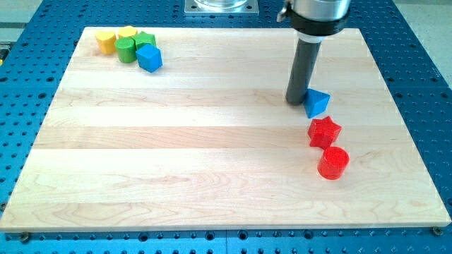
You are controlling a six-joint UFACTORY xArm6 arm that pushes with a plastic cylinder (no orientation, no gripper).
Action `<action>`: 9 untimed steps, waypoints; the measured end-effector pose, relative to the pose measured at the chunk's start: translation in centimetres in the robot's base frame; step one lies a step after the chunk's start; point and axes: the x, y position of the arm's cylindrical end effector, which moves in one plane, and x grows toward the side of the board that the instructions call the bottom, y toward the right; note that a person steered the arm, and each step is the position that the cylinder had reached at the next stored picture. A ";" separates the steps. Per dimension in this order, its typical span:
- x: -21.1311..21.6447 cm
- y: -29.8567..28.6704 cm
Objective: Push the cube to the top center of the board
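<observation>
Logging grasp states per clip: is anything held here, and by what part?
Nothing is held. My tip only slides; it sits at the left edge of the blue block, apparently touching.

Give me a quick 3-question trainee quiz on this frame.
1. True or false: my tip sits just to the view's left of the blue block at mid-right.
2. How many red blocks, star and cylinder, lie below it toward the view's bottom?
3. Where is the blue cube? A) top-left cluster B) bottom centre C) right edge

Key: 1 true; 2 two; 3 A
</observation>
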 end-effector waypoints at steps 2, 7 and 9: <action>0.0 -0.8; -4.0 -36.9; -9.9 -27.0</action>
